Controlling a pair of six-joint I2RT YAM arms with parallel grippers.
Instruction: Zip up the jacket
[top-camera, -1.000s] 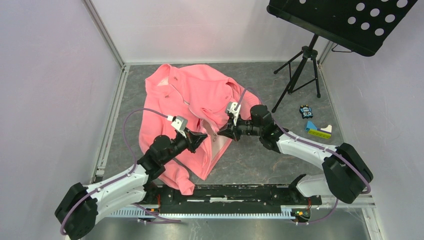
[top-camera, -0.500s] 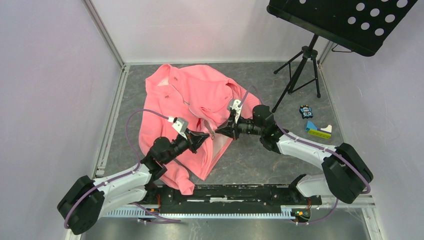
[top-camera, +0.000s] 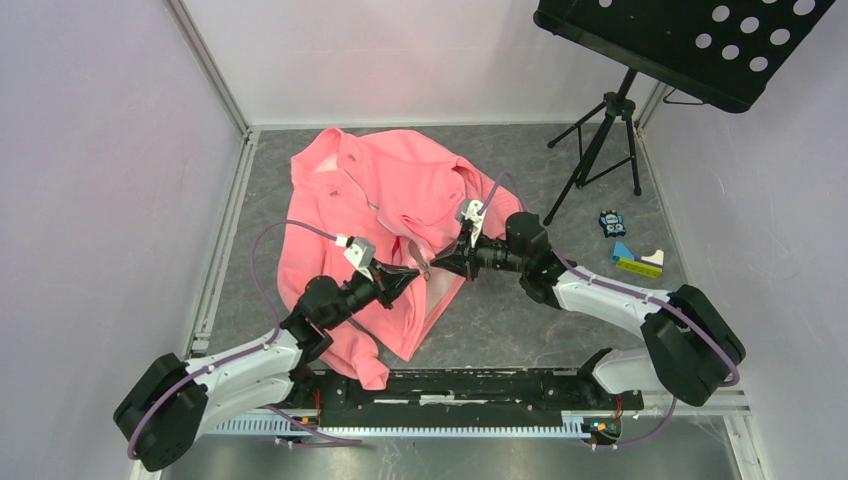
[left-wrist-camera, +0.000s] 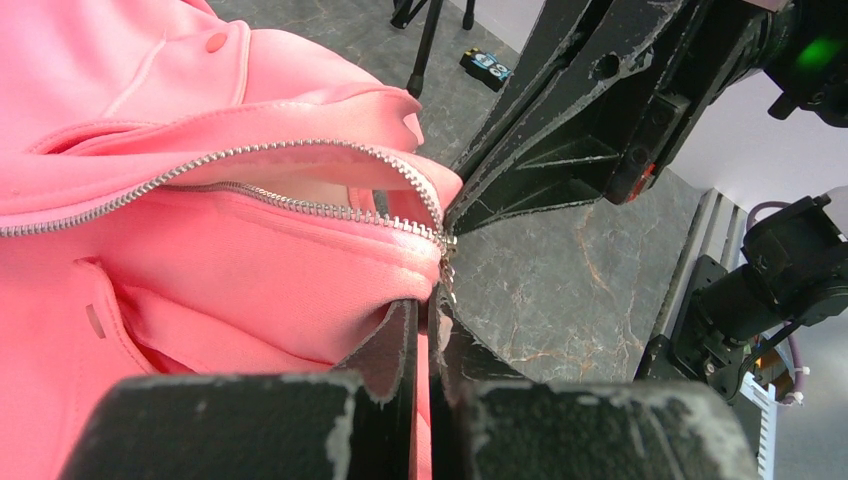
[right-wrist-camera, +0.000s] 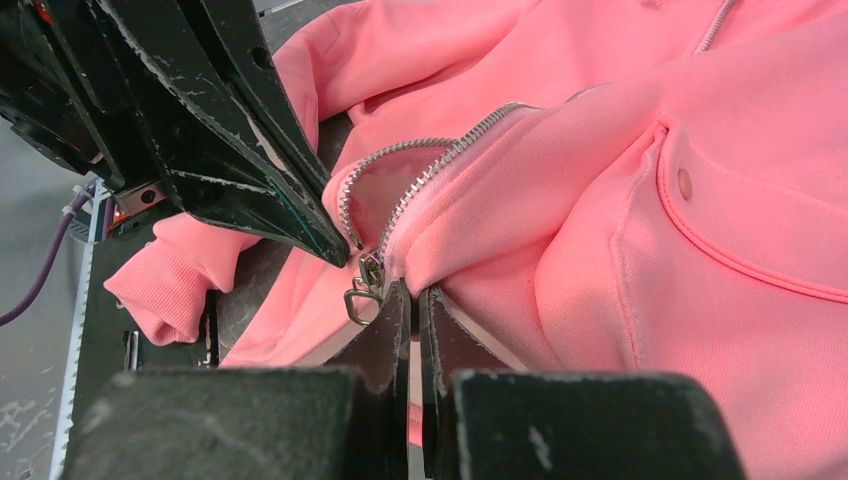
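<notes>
The left gripper (left-wrist-camera: 425, 312) has its jaws pressed almost together, pinching the pink hem of the jacket (top-camera: 375, 185) just below the bottom end of the zipper (left-wrist-camera: 300, 205). The right gripper (right-wrist-camera: 412, 295) is likewise nearly closed, clamped on hem fabric beside the metal slider (right-wrist-camera: 368, 272). In the top view the 2 grippers meet tip to tip at centre frame. The zipper teeth stand parted above the slider. The jacket lies crumpled centre-left on the grey table (top-camera: 500, 320). A music stand (top-camera: 598, 140) stands upper right.
</notes>
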